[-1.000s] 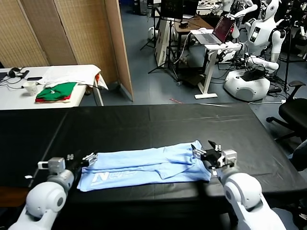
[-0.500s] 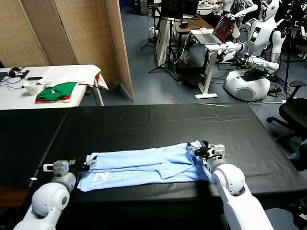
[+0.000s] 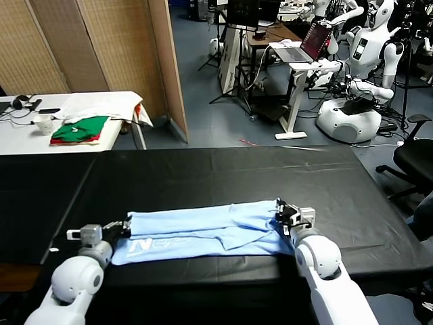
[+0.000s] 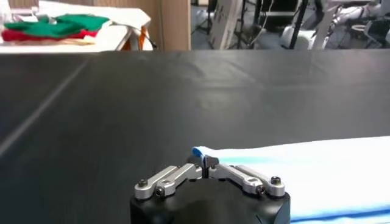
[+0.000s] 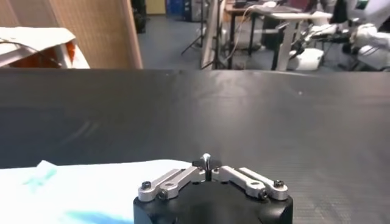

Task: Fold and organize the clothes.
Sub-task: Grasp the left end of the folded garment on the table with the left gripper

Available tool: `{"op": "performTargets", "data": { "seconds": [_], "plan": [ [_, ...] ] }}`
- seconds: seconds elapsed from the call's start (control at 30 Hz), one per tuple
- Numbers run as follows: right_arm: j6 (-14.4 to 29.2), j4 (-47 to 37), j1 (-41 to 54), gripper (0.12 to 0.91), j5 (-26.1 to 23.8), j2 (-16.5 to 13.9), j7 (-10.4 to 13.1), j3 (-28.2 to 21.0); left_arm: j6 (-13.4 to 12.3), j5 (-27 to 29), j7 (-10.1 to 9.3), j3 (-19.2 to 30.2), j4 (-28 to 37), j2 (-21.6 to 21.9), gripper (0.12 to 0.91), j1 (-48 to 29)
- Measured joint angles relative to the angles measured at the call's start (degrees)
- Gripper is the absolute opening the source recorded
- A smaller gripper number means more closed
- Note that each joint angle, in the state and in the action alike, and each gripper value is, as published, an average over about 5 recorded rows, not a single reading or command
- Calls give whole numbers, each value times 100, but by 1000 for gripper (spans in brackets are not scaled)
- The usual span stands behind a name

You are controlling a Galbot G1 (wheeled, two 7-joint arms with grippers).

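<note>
T-shirt [image 3: 203, 232]: sky-blue, long folded strip, lower centre of black table [image 3: 203, 176]; now shifted slightly up-frame.
Left gripper [image 3: 126, 225]: was spread wide, now pinched onto shirt's left end.
Right gripper [image 3: 281, 216]: likewise now clamped on shirt's right end.

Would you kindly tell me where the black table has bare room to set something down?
The black table is bare beyond the T-shirt, back to its far edge, and to the right past the right claw. The left end past the left claw is bare too. The near strip is crowded: the shirt spans it, both claws shut on its ends.
</note>
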Motion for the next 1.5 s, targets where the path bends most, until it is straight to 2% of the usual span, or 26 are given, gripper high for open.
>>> {"op": "performTargets", "data": {
  "seconds": [0.07,0.17,0.23,0.43,0.5,0.57,0.67,0.93,1.23,1.33,1.43,1.5],
  "plan": [
    [16,46,-54,185,1,-3,-115,38,-123,111,14,18,78,-30,156,-52],
    [42,162,-152,332,1,-34,-260,115,-329,294,47,6,158,-68,182,-54],
    [58,287,-233,465,3,-64,-315,180,-409,380,67,-31,172,-89,259,-19],
    [92,860,-608,820,33,-113,-427,444,-371,344,10,-234,22,-157,596,209],
    [117,1043,-752,882,37,-113,-458,517,-363,243,8,-321,-76,-184,728,332],
    [142,1191,-891,899,38,-113,-478,574,-368,93,17,-415,-181,-223,829,465],
    [167,1341,-1055,906,39,-119,-490,636,-384,-216,23,-555,-278,-301,896,657],
    [176,1526,-1269,907,33,-119,-488,730,-542,-897,122,-803,-267,-447,907,962],
    [173,1572,-1301,907,4,-66,-492,731,-621,-858,197,-808,-242,-506,902,1051],
    [176,1558,-1290,907,3,-55,-507,726,-629,-772,205,-798,-243,-541,856,1073],
    [180,1536,-1270,907,2,-34,-523,713,-631,-704,208,-785,-238,-567,731,1085],
    [183,1524,-1257,907,-3,-21,-540,703,-631,-654,213,-776,-231,-576,612,1089]
  ]
}}
